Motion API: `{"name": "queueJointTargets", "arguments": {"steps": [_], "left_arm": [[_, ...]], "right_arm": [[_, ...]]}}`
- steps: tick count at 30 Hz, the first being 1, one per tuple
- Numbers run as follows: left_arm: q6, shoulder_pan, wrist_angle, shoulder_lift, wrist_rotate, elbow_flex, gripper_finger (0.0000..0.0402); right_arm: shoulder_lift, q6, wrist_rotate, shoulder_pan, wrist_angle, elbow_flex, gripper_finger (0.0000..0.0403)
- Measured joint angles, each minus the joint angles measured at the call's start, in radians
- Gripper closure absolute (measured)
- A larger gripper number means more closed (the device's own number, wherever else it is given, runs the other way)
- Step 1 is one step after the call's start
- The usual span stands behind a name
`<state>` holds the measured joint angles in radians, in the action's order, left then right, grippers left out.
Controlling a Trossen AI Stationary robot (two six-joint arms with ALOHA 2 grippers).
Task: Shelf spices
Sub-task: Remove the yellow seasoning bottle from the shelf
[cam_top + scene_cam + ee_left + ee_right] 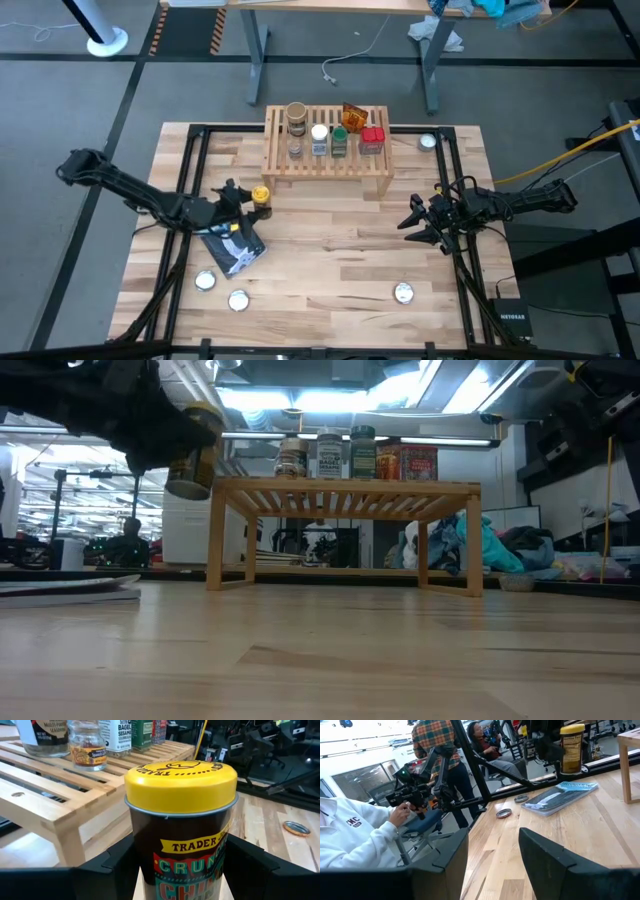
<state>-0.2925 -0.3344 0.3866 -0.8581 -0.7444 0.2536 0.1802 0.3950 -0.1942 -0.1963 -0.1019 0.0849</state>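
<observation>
Nearest the left wrist camera we see the yellow-lidded jar (181, 825), clamped upright between the left gripper (180, 870) fingers and lifted clear of the table just in front of the shelf's left corner. In the low view the jar (193, 460) hangs level with the shelf top.

Surface: a light-wood plank tabletop (330, 260) with a black frame along its edges, standing on grey floor. Behind it we note desk legs, cables and cloth; the right wrist view shows two people seated in the room beyond the table.

Open room: the middle of the tabletop between the arms lies bare. The right gripper (418, 226) hovers over the right half, well apart from the shelf, its fingers partly open and holding nothing.

Count on the shelf (328, 165): six containers, in a group on the slats.
- tan-lidded jar (296, 117)
- small clear jar (296, 148)
- white-lidded jar (319, 138)
- green-lidded jar (340, 141)
- orange packet (353, 115)
- red tin (372, 138)

Count on the table: four flat silver discs, namely two near the front left (206, 281), one front right (403, 293) and one beside the shelf's right end (428, 142). One blue-and-white pouch (233, 246) lies flat under the left arm.
</observation>
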Motion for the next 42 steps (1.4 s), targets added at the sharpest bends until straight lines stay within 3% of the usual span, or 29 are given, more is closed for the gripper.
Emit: {"name": "queueJointTargets", "arguments": {"steps": [14, 29, 42], "left_arm": [[-0.023, -0.013, 0.362, -0.395, -0.026, -0.005, 0.0176], [-0.064, 0.003, 0.926, -0.898, -0.052, 0.011, 0.0176], [0.045, 0.083, 0.963, -1.055, 0.07, 0.186, 0.0176]], "right_arm": [[0.0, 0.0, 0.0, 0.0, 0.0, 0.0, 0.0221], [0.0, 0.0, 0.0, 0.0, 0.0, 0.0, 0.0221], [0.0, 0.0, 0.0, 0.0, 0.0, 0.0, 0.0221]]}}
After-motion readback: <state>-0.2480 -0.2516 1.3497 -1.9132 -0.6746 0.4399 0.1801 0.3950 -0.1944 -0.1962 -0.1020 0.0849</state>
